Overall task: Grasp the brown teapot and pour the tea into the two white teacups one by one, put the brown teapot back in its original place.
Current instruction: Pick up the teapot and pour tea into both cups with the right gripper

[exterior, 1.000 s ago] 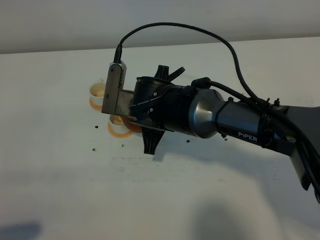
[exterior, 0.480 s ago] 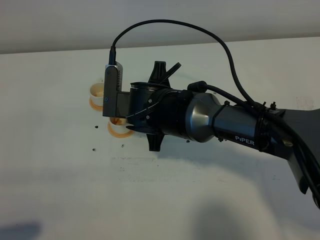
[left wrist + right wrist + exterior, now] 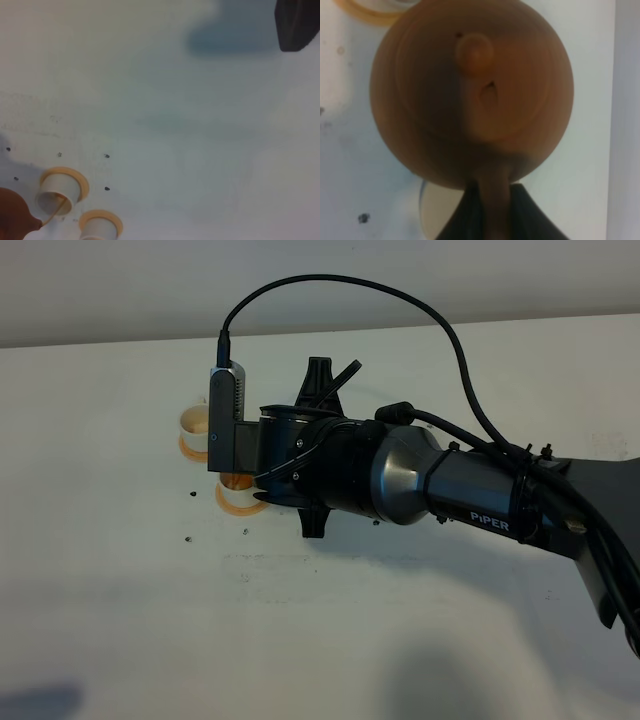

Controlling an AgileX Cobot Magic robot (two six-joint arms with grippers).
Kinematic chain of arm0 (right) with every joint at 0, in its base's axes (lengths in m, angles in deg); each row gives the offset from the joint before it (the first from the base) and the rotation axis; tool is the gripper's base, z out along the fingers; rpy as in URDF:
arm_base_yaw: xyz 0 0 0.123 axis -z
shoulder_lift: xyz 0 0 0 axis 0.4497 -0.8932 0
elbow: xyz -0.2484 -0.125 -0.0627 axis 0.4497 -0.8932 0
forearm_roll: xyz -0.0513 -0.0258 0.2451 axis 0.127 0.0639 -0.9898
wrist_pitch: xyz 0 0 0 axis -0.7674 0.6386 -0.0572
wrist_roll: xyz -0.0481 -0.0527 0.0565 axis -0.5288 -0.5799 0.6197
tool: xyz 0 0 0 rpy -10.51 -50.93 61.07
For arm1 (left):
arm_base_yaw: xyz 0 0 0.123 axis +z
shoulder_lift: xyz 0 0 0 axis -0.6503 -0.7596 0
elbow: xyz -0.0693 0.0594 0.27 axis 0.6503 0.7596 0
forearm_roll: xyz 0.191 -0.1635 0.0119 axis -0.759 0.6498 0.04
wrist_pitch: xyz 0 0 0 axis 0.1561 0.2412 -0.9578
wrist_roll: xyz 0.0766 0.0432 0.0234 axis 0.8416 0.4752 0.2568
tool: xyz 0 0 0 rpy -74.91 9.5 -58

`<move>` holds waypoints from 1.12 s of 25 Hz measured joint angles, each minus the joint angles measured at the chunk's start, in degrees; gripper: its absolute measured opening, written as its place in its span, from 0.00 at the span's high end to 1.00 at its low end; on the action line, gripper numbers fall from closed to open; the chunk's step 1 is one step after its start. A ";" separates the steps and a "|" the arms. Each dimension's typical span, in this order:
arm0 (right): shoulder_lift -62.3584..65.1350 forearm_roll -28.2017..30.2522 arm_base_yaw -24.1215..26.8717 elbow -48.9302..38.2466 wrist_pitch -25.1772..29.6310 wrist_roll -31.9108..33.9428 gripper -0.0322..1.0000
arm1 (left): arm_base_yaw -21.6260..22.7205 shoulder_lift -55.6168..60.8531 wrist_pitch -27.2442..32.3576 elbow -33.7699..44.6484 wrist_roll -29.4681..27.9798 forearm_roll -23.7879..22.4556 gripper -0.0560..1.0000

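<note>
The brown teapot fills the right wrist view, seen from above with its knobbed lid. My right gripper is shut on its loop handle. In the left wrist view the teapot hangs beside one white teacup, and a thin brown stream runs from its spout into that cup. A second white teacup stands close by. From the high camera both teacups show on orange coasters, while my right arm hides the teapot. Its original place is hidden.
Small dark specks dot the white table near the cups. A dark part sits at the corner of the left wrist view. A black cable arches over the right arm.
The right wrist has rolled a little and shifted slightly left over the cups. In the last half second it has hardly moved.
</note>
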 joint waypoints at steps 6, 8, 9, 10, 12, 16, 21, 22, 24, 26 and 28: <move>0.00 0.16 0.00 0.00 0.84 -1.13 0.89 | 0.00 0.00 0.00 0.00 0.00 0.00 0.67; 0.00 0.18 0.00 0.00 1.15 -1.35 0.89 | 0.00 0.00 0.00 0.00 0.00 0.00 0.67; 0.00 0.23 0.00 0.00 1.19 -1.44 0.89 | 0.00 0.00 0.00 0.00 0.00 0.00 0.67; 0.00 0.30 0.00 0.00 1.19 -1.49 0.89 | 0.00 0.00 0.00 0.00 0.00 0.00 0.67; 0.00 0.30 0.00 0.00 1.26 -1.49 0.89 | 0.00 0.00 0.00 0.00 0.00 0.00 0.67; 0.00 0.98 0.00 0.00 1.50 -1.49 0.89 | 0.00 0.00 0.00 0.00 0.00 0.00 0.67; 0.00 1.75 0.00 0.00 1.93 -1.55 0.89 | 0.00 0.00 0.00 0.00 0.00 0.00 0.67; 0.00 1.91 0.00 0.00 1.93 -1.55 0.89 | 0.00 0.00 0.00 0.00 0.00 0.00 0.67; 0.00 2.03 0.00 0.00 1.93 -1.55 0.89 | 0.00 0.00 0.00 0.00 0.00 0.00 0.67; 0.00 2.03 0.00 0.00 1.93 -1.55 0.89 | 0.00 0.00 0.00 0.00 0.00 0.00 0.67; 0.00 2.17 0.00 0.00 2.06 -1.61 0.89 | 0.00 0.00 0.00 0.00 0.00 0.00 0.67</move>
